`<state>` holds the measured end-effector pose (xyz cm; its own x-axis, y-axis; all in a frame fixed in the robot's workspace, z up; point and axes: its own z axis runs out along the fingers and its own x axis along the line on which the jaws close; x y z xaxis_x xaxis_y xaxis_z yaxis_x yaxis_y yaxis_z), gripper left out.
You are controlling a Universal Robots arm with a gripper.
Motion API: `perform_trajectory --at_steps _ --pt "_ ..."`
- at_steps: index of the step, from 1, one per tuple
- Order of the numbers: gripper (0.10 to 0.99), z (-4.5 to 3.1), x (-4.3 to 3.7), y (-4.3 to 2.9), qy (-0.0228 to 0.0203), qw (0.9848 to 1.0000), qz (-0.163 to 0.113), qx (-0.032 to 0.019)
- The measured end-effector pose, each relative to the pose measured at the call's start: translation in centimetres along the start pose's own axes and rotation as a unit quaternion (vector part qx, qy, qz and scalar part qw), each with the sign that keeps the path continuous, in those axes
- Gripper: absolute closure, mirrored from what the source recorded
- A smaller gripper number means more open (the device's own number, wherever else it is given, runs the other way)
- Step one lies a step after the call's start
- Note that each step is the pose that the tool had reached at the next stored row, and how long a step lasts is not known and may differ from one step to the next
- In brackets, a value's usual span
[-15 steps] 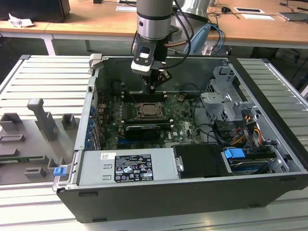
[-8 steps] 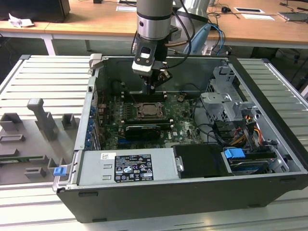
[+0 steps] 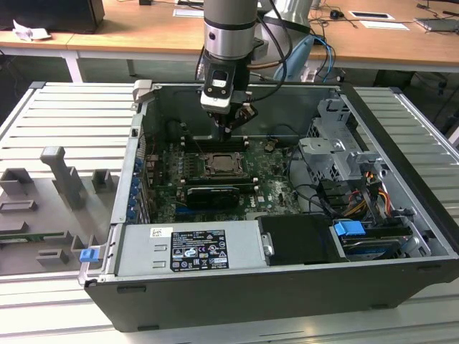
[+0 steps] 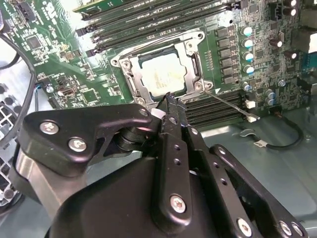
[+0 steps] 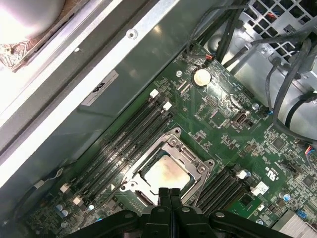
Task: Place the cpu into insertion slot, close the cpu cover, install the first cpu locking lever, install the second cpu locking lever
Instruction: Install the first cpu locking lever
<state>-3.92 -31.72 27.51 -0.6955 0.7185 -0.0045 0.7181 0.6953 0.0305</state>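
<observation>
Fixtures of grey plastic lie on the ribbed counter at the exterior view's left, beside the open computer case. Mid-case, the tool hangs just above the motherboard, fingers pressed together on nothing, tips near the cpu cover. That cover lies flat around the cpu, seated in the insertion slot. Drive bays stand rightmost.

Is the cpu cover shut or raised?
Shut: in both wrist views the cpu cover lies flat around the cpu, whose silvery top shows through its window.
</observation>
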Motion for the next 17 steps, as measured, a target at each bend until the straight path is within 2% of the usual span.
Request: perform_trajectory --at_steps 2,4,8,10,12,13,14,17 --pt "0.980 0.00 0.00 0.00 0.0003 0.9999 -0.011 -0.0001" --pt "0.980 0.00 0.00 0.00 0.0011 0.9994 -0.035 -0.0002" --pt "0.980 0.00 0.00 0.00 0.0026 0.9964 -0.085 -0.0004" --pt "0.980 0.01 0.00 0.00 0.0038 0.9923 -0.124 -0.0006" --pt "0.980 0.02 0.00 0.00 0.0044 0.9894 -0.145 -0.0006" --pt "0.980 0.03 0.00 0.00 0.0048 0.9874 -0.158 -0.0007" --pt "0.980 0.03 0.00 0.00 0.0053 0.9847 -0.174 -0.0008" --pt "0.980 0.03 0.00 0.00 0.0060 0.9808 -0.195 -0.0009"
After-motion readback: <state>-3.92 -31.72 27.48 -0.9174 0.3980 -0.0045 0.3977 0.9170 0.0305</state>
